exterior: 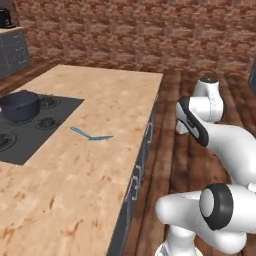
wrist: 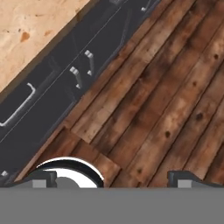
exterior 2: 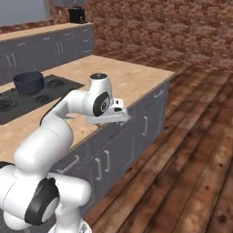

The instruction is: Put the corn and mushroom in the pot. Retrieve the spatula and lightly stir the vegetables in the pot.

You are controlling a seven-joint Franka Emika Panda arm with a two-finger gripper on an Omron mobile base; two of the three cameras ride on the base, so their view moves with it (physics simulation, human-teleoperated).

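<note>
The dark blue-grey pot (exterior: 20,106) (exterior 2: 28,82) stands on a back burner of the stove; I cannot see into it. The teal spatula (exterior: 90,134) lies flat on the wooden counter, right of the stove. The corn and the mushroom are out of view. My gripper (wrist: 113,181) is open with nothing between its fingertips (wrist: 43,179), and it points down at the floor in front of the counter's cabinets. The hand (exterior 2: 109,113) hangs just off the counter's front edge, well away from the pot and the spatula.
The black cooktop (exterior: 30,135) is set into the light wooden island counter (exterior: 100,170). Dark drawers with metal handles (wrist: 52,87) line the island's front above the plank floor (wrist: 166,96). Another run of cabinets (exterior 2: 45,45) with a dark appliance (exterior 2: 77,14) stands behind.
</note>
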